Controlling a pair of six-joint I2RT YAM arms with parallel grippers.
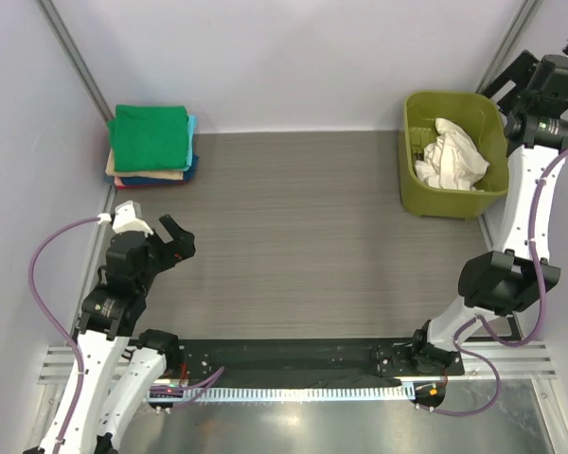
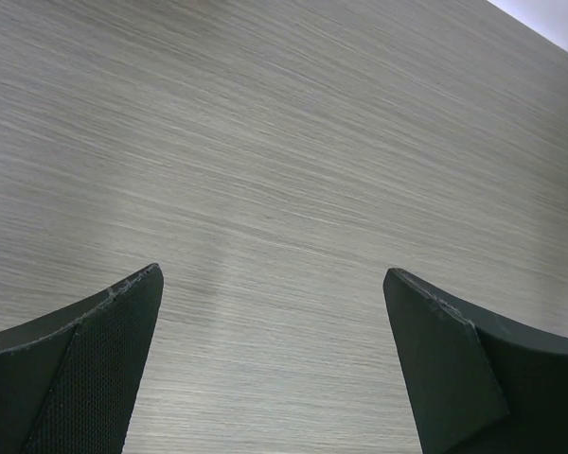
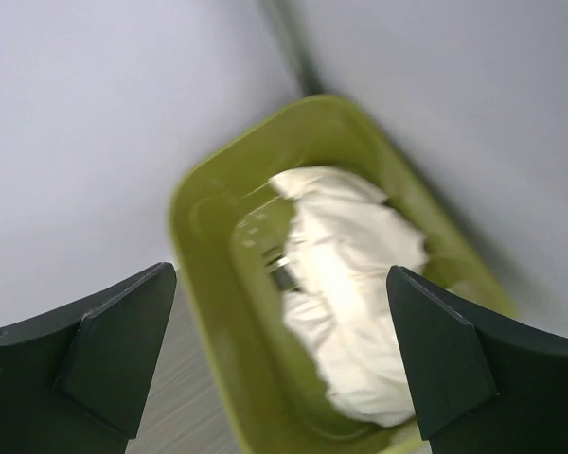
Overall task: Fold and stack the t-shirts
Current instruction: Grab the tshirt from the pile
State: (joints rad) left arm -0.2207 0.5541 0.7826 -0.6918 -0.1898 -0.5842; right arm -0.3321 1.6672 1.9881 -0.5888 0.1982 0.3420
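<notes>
A crumpled cream t-shirt lies in the olive-green basket at the back right. It also shows in the right wrist view, inside the basket. A stack of folded t-shirts, green on top with light blue, tan, red and dark blue edges below, sits at the back left. My right gripper is open and empty, above the basket's right side; its jaws stand wide apart over the cream shirt. My left gripper is open and empty over bare table.
The grey wood-grain table runs between the stack and the basket. Pale walls close in the back and both sides. A black strip and metal rail lie along the near edge by the arm bases.
</notes>
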